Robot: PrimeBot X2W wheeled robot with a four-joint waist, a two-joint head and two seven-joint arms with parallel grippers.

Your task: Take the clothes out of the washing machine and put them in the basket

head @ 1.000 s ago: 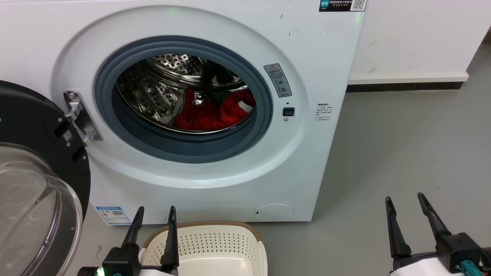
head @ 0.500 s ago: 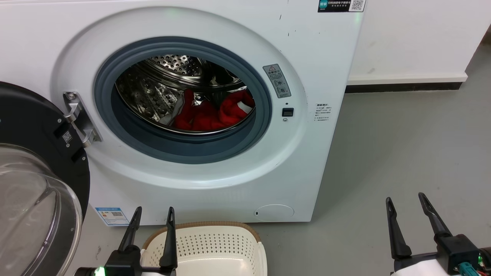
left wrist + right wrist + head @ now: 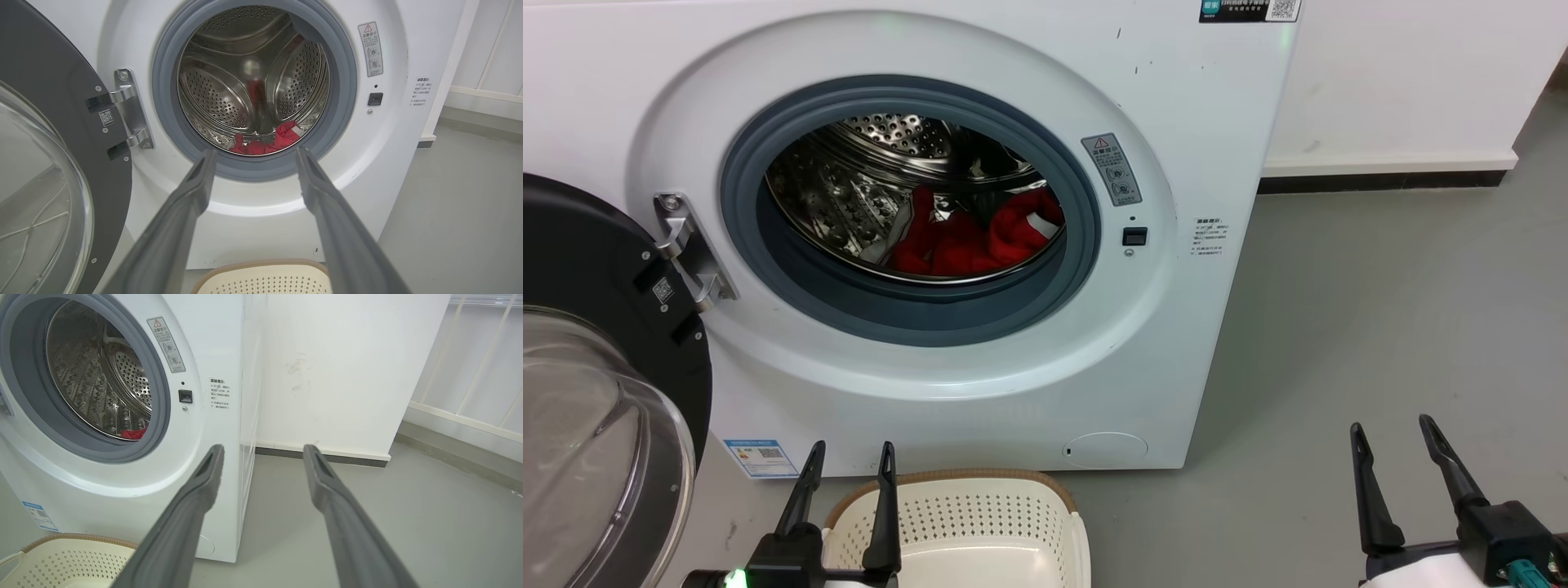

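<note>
Hardly anything has moved; only the head camera has nudged slightly.
Left gripper (image 3: pixel 853 447) and right gripper (image 3: pixel 1390 423) hang low, fingers spread and empty; the clothes (image 3: pixel 964 241) lie crumpled low in the drum (image 3: pixel 849 188), probably light and limp, best pinched at a raised fold.

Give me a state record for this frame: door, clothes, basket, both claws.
door: open, at head view's left
clothes: red, low in the drum of the washing machine
basket: on the floor before the machine, visible part holds nothing
left claw: open, empty, by the basket
right claw: open, empty, over the floor
task step: no clothes out yet
</note>
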